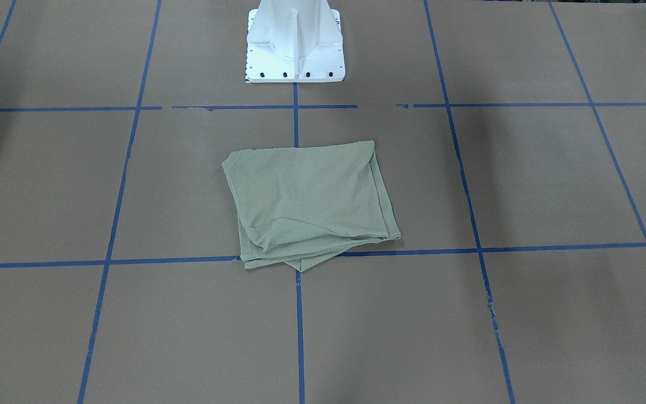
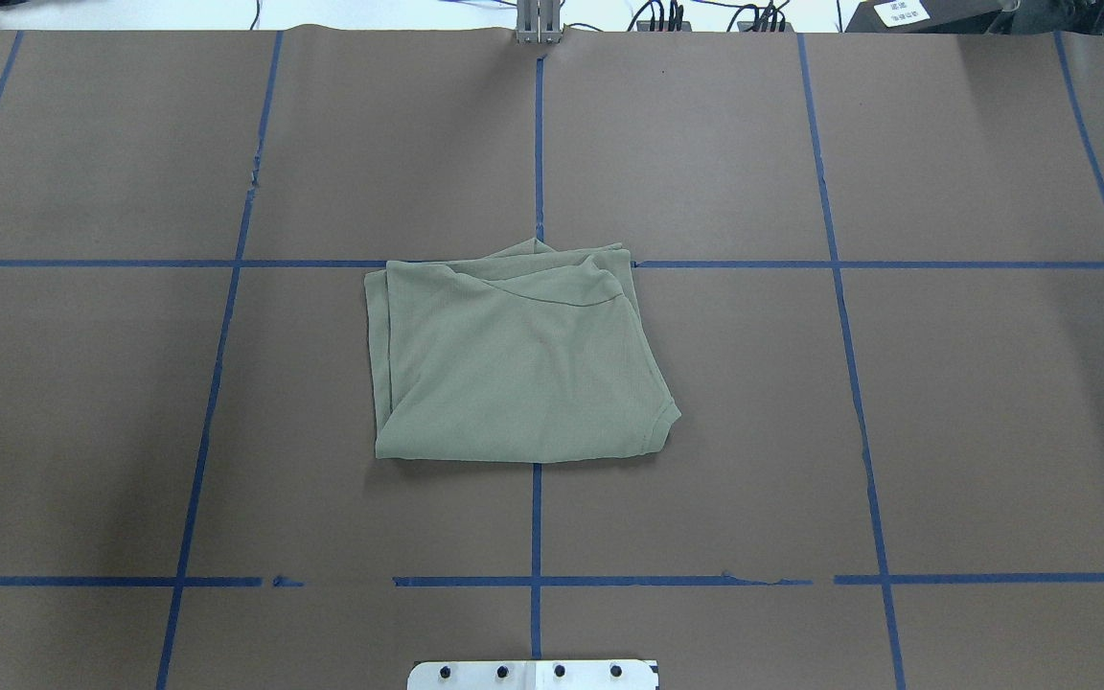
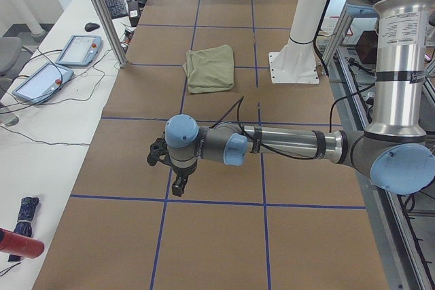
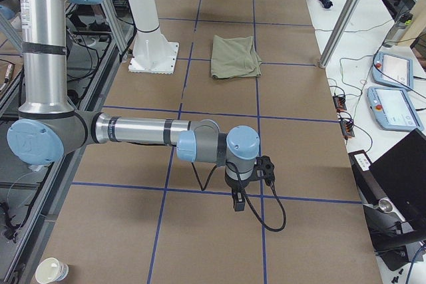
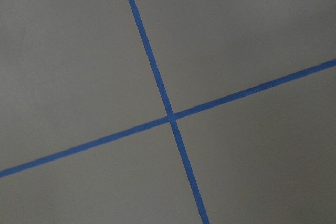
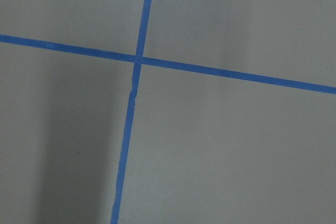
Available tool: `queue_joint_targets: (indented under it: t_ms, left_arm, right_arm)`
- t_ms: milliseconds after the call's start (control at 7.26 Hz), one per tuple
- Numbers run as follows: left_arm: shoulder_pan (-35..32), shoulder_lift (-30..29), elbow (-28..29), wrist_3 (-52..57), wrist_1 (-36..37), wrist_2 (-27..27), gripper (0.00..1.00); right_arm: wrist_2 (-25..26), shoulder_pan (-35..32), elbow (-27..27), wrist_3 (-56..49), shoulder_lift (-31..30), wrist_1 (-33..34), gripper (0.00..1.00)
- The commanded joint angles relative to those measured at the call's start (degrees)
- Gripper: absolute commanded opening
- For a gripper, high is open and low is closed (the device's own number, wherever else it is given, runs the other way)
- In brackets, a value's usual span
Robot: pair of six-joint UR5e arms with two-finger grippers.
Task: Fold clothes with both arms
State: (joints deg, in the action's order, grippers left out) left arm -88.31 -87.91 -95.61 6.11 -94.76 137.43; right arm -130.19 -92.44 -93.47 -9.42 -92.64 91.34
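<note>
The pale sage-green shirt (image 2: 514, 364) lies folded into a compact, roughly square bundle at the middle of the paper-covered table (image 2: 945, 431), over a crossing of the blue tape lines (image 2: 537, 144) and just ahead of the white pedestal (image 1: 295, 45). The folding looks finished or close to it.

Both arms are well apart from the shirt. In the side views the left arm (image 3: 285, 144) and the right arm (image 4: 140, 130) reach out low over bare paper at opposite ends of the table. The left gripper (image 3: 178, 187) and right gripper (image 4: 237, 203) point down and hold no cloth. Whether either claw is spread or clenched cannot be told from those side views, and the wrist cameras show only paper and tape.

The risk is in the bundle's 12 o'clock edge in the overhead view, where several layers are staggered, not flush. A pinch there would likely catch only the top ply and peel the fold open. At 4 o'clock a ribbed corner, possibly the neckline, juts out and could snag a finger. The bundle is small, so two grippers closing on it together could crowd each other, and the knit may slide on the smooth paper.
</note>
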Motion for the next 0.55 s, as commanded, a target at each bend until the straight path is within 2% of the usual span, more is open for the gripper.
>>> queue_joint_targets:
  t_ms: [0,413]
  left_arm:
    - [-0.1,0.2,-0.7,0.1,2.9,0.5,1.00]
    - [-0.1,0.9,0.2,0.2,2.9,0.6,1.00]
  right_arm:
    - [-0.3,0.1,-1.5,2.2,-0.4,0.5,1.00]
    - [-0.3,0.1,-1.7,2.3,-0.5,0.2,1.00]
